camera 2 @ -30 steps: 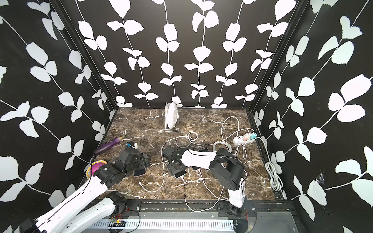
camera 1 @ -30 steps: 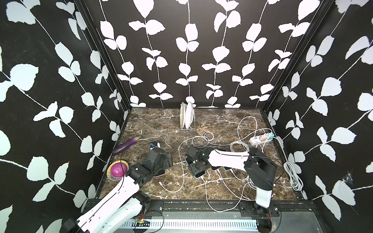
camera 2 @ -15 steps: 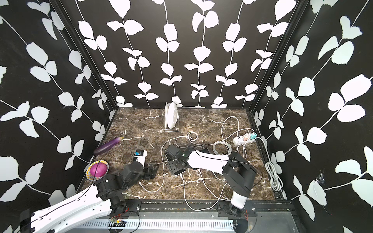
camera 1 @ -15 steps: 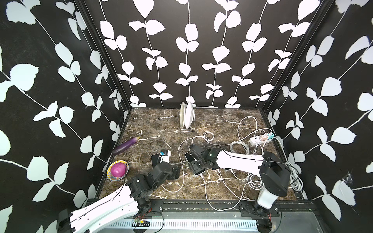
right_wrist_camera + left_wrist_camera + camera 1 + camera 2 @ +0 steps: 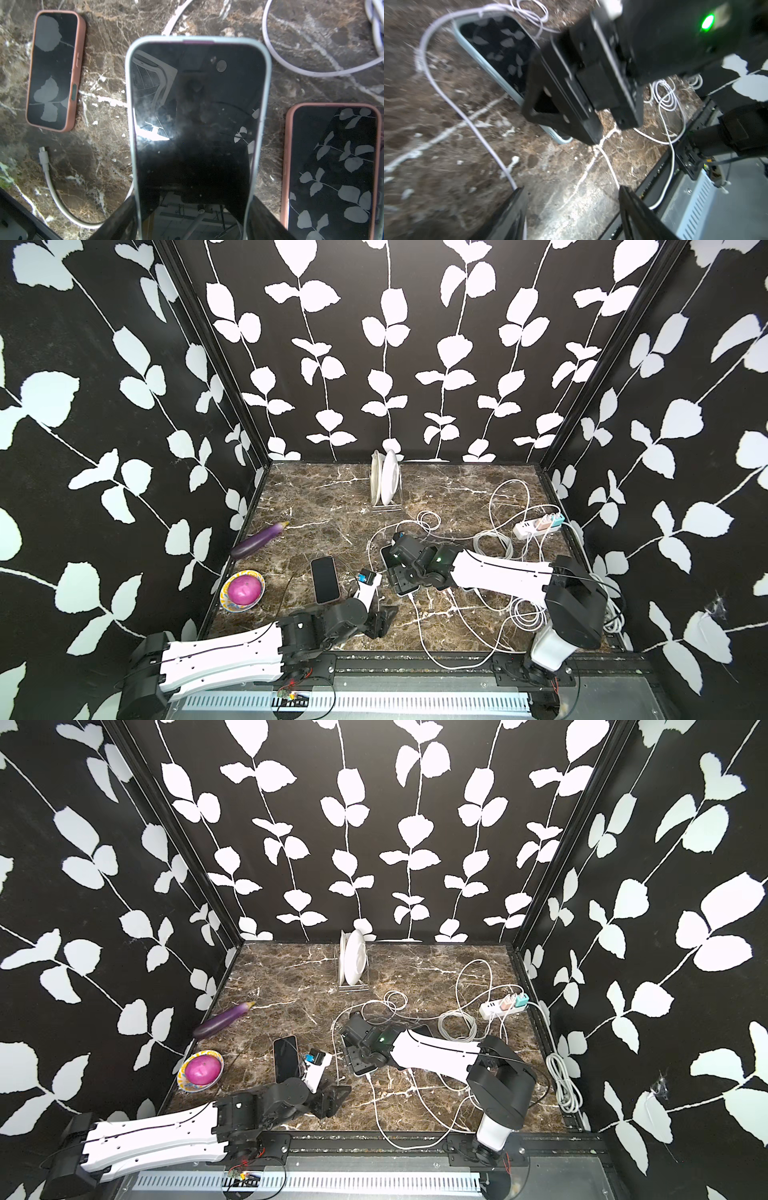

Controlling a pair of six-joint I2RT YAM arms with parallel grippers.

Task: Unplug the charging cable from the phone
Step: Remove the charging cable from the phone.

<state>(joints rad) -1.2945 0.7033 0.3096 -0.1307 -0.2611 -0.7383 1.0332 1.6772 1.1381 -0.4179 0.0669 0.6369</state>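
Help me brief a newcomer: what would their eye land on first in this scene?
Probably the tangle of white cables sprawling over the right half of the marble table. Mid-table, the right gripper grips a pale-blue phone; by the left wall, a purple eggplant lies beyond a patterned bowl.

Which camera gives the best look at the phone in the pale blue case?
The right wrist view: the phone fills the middle of the frame, screen up. The left wrist view shows part, blurred, the right hand covering the rest. Both top views show only slivers under that hand.
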